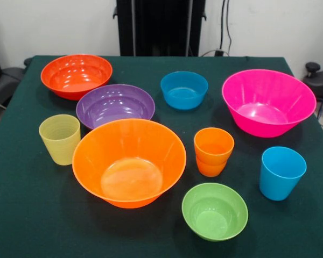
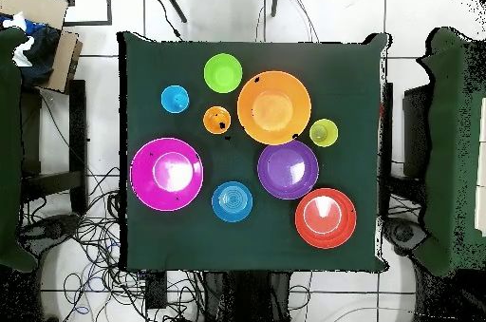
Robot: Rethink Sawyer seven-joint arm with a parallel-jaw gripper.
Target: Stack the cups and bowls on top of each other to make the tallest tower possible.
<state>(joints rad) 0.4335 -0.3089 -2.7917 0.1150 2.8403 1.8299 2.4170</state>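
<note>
Front view: nothing stacked yet, every vessel sits upright and apart
Big orange bowl (image 1: 129, 161): centre, widest base
Pink bowl (image 1: 268, 101): 2 o'clock
Orange cup (image 1: 213, 151): 3 o'clock, beside it
Gripper: out of sight, grip unknowable

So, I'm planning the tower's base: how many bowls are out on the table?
6, none hidden: red-orange bowl, purple bowl, blue bowl and hot pink bowl toward the robot; large orange bowl and lime green bowl nearer the camera.
</note>
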